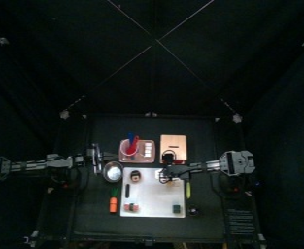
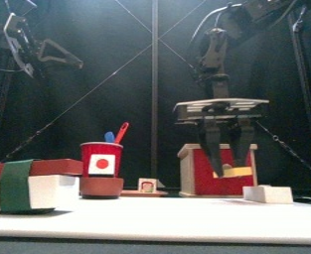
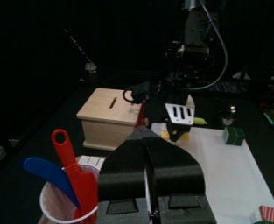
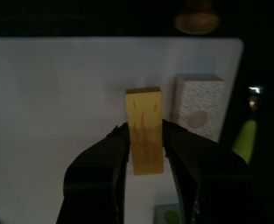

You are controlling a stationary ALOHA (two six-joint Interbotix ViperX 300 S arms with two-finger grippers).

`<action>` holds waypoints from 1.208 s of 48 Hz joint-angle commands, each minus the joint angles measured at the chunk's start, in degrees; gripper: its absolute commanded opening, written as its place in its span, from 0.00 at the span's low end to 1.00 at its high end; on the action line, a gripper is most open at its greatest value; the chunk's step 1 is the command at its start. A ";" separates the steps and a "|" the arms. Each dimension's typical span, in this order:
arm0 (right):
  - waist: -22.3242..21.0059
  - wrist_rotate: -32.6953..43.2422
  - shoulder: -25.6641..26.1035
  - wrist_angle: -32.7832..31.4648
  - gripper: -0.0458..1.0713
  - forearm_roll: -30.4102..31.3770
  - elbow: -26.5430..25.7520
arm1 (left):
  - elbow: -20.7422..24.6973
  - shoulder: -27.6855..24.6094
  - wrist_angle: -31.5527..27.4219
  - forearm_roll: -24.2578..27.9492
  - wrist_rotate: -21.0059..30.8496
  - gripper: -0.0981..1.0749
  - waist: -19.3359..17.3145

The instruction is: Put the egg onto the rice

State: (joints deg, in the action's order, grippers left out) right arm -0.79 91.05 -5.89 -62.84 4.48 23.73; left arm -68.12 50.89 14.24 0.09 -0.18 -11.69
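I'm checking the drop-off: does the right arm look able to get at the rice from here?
Likely yes: the right claw, gripping the egg, hangs just beside the rice over the white board, with nothing between them.

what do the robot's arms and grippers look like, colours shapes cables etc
Both arms are black jointed metal with thin black cables looping along them. The right gripper has two long, narrow black fingers hanging from a wide grey crossbar. The left gripper shows two broad, rounded, glossy black fingers. No markings are legible.
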 commanded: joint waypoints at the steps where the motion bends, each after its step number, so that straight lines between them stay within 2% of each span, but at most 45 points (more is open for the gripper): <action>1: 0.09 0.26 4.04 0.09 0.55 -0.88 1.93 | 0.97 0.09 0.62 0.00 0.09 0.13 -0.09; 8: 0.00 0.26 5.80 2.29 0.55 -1.14 5.36 | 1.14 0.18 0.70 -0.09 0.09 0.13 -0.26; 19: 0.09 0.26 5.80 6.68 0.55 -1.23 7.29 | 1.32 0.09 0.70 -0.53 0.09 0.13 -0.26; 58: -1.14 0.44 5.01 7.38 0.55 0.09 7.65 | 0.79 0.09 0.53 -0.62 -0.09 0.13 -0.44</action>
State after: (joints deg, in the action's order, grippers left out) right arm -1.67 91.32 -2.11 -55.63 4.39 31.90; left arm -68.12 50.98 14.33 -0.53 -0.18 -11.95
